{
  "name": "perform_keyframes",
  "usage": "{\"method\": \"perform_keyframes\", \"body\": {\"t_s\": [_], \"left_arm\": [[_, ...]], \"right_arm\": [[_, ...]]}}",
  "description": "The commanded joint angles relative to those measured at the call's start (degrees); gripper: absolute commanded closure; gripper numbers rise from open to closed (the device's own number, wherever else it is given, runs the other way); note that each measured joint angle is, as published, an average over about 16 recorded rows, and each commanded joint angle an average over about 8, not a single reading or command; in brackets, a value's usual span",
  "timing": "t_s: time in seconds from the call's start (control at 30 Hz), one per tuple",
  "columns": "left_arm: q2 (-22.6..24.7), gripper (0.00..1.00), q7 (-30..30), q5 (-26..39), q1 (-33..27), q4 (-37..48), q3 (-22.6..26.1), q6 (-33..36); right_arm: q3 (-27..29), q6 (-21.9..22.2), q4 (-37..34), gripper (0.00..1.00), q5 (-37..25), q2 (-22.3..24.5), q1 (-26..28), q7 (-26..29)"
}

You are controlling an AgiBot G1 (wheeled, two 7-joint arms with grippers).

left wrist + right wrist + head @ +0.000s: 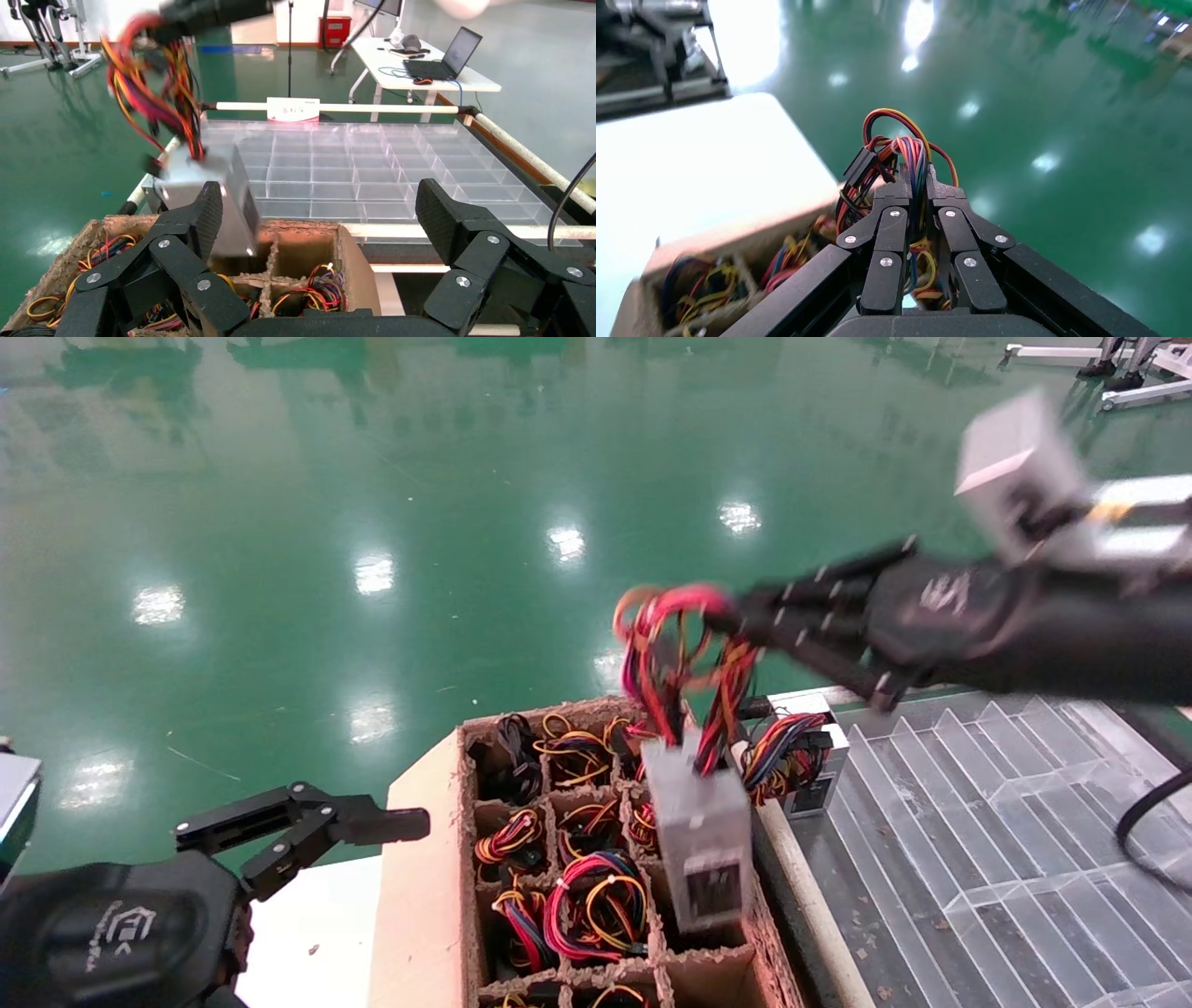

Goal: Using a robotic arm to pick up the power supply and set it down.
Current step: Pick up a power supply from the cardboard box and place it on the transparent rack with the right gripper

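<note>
The power supply (700, 840) is a small silver box hanging in the air over the cardboard crate (424, 859), tilted, with its red, yellow, orange and black wire loop (670, 645) stretched upward. My right gripper (731, 617) is shut on that wire bundle (910, 158), and the box dangles below it. In the left wrist view the same box (204, 186) hangs just beyond the left finger pad (209, 214). My left gripper (320, 217) is open and holds nothing, parked low at the crate's left (307, 822).
The crate's cells hold several other wired units (596, 905). Another silver unit with blue strands in its wires (803, 761) stands at the crate's far right corner. A clear plastic divider tray (1006, 822) fills the right side. A white surface (312, 933) lies left of the crate.
</note>
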Motion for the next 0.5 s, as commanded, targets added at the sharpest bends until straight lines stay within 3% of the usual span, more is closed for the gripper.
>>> {"method": "perform_keyframes", "body": {"t_s": [0.03,0.27,0.5], "left_arm": [[0.0,0.0,0.0,0.0,0.0,0.0,0.0,0.0],[-0.01,0.0,0.01,-0.01,0.0,0.0,0.02,-0.01],[-0.01,0.0,0.02,-0.02,-0.01,0.0,0.03,-0.01]], "right_arm": [[0.69,-0.44,-0.66,1.0,0.71,0.35,1.62,0.05],[0.76,-2.55,-4.61,1.0,-1.49,2.27,6.85,-1.22],[0.86,-3.41,-9.31,1.0,-3.39,5.18,8.12,-3.38]]}}
